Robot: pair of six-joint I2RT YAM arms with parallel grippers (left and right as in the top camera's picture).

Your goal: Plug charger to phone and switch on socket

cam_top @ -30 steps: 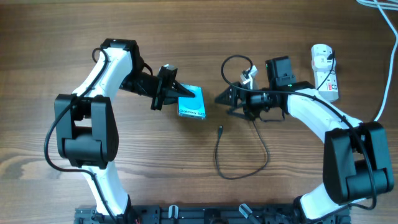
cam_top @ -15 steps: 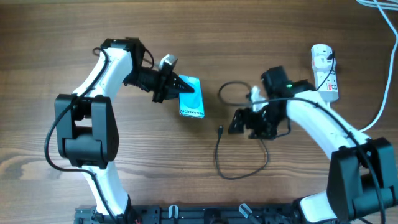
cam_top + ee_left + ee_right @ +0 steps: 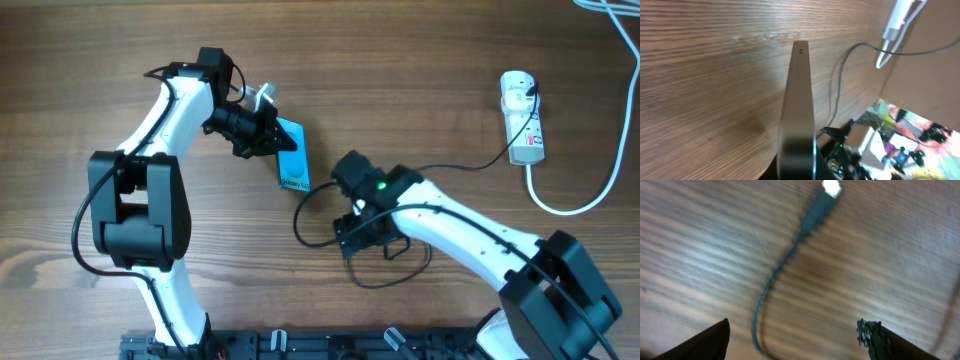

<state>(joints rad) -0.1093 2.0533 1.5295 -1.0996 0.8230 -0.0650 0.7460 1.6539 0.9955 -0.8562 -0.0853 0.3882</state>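
Charger (image 3: 790,255): thin black cable, on woodgrain desk (image 3: 900,240) between spread, empty right fingers (image 3: 707,342). Phone (image 3: 799,100): slim, clamped in left fingers (image 3: 264,140).

The wooden table (image 3: 80,60) carries a white power strip (image 3: 522,118) near its far right corner. A white cable (image 3: 612,178) curls by the right edge. A black charger cable (image 3: 786,260) loops mid-table towards the front.

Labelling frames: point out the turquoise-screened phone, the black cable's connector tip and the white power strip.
turquoise-screened phone (image 3: 292,162), overhead, screen.
black connector tip (image 3: 814,211), right wrist, plug body.
white power strip (image 3: 523,122), overhead, casing.
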